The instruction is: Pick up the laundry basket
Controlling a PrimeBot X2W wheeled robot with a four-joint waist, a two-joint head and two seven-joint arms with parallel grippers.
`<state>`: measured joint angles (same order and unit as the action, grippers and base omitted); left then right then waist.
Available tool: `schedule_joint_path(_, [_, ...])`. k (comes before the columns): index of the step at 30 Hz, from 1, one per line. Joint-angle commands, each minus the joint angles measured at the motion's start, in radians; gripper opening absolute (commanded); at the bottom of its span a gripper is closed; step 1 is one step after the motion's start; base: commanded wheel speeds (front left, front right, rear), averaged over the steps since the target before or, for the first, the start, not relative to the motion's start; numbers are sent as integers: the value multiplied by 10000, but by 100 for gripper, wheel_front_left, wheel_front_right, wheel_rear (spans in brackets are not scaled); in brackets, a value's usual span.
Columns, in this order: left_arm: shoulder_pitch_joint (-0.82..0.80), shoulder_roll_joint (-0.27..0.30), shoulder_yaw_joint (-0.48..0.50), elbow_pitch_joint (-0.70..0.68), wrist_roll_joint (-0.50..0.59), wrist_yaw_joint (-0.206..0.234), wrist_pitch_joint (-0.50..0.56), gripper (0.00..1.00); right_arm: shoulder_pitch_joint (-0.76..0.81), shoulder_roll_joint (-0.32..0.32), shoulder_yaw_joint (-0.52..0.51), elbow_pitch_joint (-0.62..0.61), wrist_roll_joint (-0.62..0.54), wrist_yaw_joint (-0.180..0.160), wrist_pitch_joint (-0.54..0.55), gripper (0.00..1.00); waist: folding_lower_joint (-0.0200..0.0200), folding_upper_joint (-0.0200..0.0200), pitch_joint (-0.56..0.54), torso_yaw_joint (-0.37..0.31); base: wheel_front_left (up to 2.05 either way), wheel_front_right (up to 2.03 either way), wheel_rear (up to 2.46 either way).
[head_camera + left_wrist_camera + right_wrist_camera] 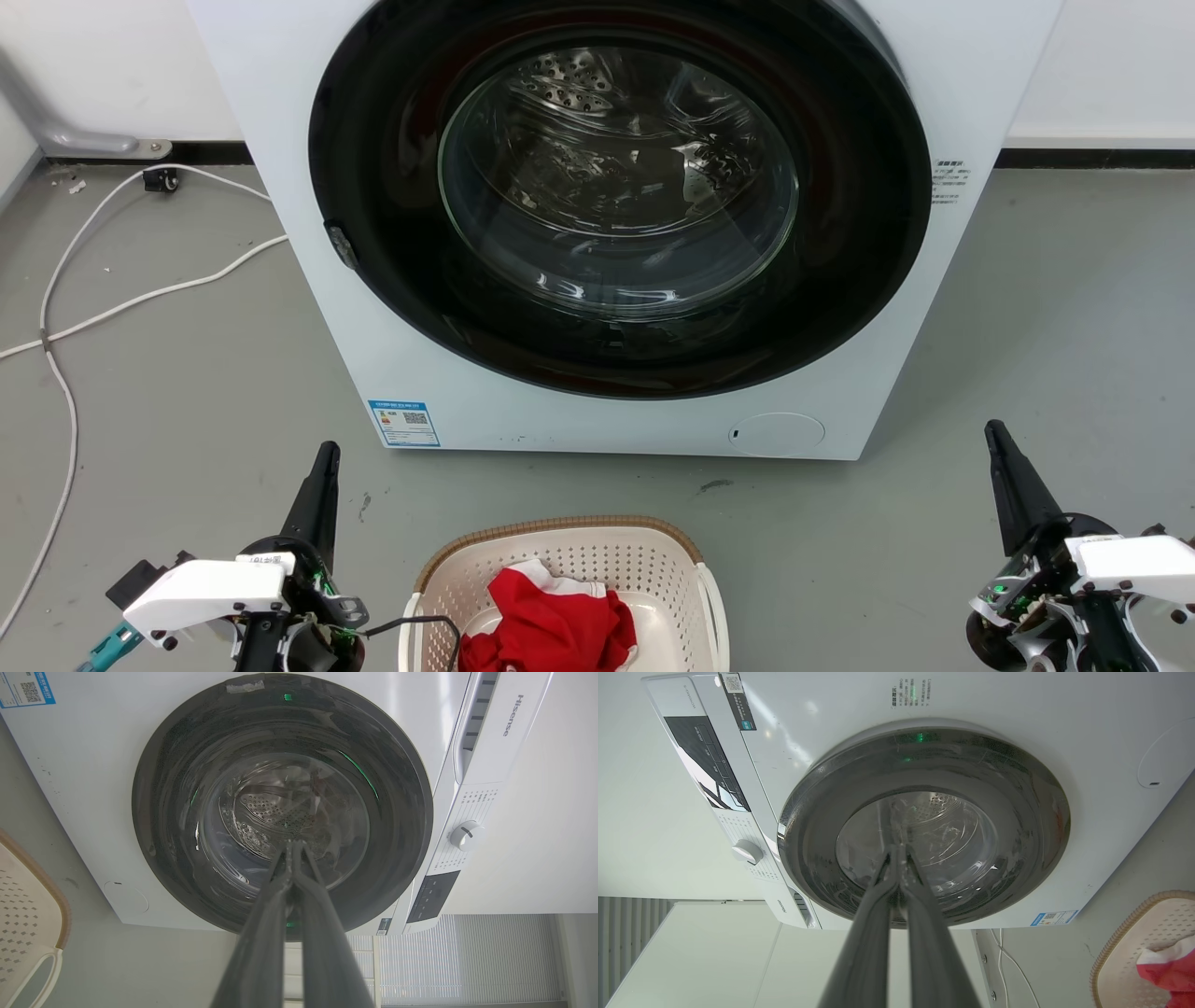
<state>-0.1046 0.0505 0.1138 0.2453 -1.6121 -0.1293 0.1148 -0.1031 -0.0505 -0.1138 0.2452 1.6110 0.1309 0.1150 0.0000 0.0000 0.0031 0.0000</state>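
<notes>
Grey floor [168, 392] against a white wall, with a washing machine [308, 280] and a laundry basket [560, 525] in front of it.

The machine's round door [616, 187] is closed, and a white cable [140, 299] trails over the floor on its left. The basket sits on the floor between the two arms, with a red cloth [551, 621] inside. The left gripper [327, 457] and the right gripper [997, 434] each have their fingers pressed together, hold nothing and stand clear of the basket.

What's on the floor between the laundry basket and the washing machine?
Just bare grey floor with a small dark scuff. The head view shows this strip separating the laundry basket from the washing machine.
</notes>
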Motion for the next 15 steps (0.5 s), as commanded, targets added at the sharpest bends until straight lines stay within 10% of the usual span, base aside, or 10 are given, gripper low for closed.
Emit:
schedule_joint_path(1, [-83,-13,30,3,-17,-45,22,0,-121,6,-4,9,39,-3,16,0,0,0,0,0,0,0,0])
schedule_joint_path(15, [-83,-13,30,2,-17,-47,22,0,-122,6,-4,9,39,-3,16,0,0,0,0,0,0,0,0])
